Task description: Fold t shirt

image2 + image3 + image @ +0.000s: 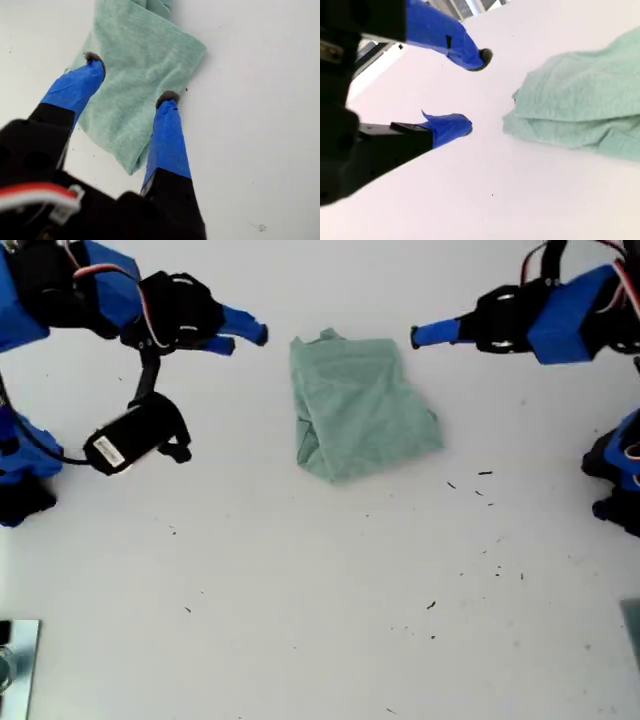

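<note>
With the folded t shirt lying mid-table toward the far edge, long axis near-to-far, nearest to my first gripper, jaws spread above its corner from the exterior view's right; my second gripper spread too, just left, apart.

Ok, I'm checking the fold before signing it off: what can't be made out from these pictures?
- Sleeves and collar of the t shirt: tucked under its own folds in every view.
- The shirt's far part beyond my second claw: cut off by the second wrist view's edge.
- Dark specks on the table: too small in the exterior view.
</note>
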Tool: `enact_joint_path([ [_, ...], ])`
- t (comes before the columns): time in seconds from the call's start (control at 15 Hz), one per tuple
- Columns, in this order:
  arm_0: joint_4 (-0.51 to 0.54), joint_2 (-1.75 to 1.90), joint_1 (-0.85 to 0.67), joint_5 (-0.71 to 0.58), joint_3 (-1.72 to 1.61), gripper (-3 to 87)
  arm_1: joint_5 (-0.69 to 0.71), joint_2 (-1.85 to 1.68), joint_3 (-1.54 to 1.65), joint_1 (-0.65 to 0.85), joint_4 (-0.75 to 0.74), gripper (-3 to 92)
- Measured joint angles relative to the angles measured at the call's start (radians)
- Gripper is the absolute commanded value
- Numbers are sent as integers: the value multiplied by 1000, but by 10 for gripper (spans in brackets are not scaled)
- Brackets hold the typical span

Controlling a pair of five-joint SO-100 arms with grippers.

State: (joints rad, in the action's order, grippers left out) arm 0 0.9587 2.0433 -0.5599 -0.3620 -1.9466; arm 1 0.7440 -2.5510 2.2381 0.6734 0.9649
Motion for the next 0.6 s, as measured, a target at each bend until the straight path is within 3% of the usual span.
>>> enact_joint_path([
  [0.07, -12, 72, 0, 14, -81, 71, 3, -104, 48, 8, 37, 61],
  [0.13, -29, 152, 9, 35, -173, -1, 0, -236, 127, 9, 75, 24],
  [0.47, -149, 818, 227, 262, -897, -2, -164, -893, 597, -75, 291, 22],
  [0.53, -138, 1000, 249, 302, -1057, -2, -201, -923, 664, -72, 339, 22],
  [0.6, -57, 1210, 265, 347, -1183, -1, -235, -939, 736, -84, 373, 23],
])
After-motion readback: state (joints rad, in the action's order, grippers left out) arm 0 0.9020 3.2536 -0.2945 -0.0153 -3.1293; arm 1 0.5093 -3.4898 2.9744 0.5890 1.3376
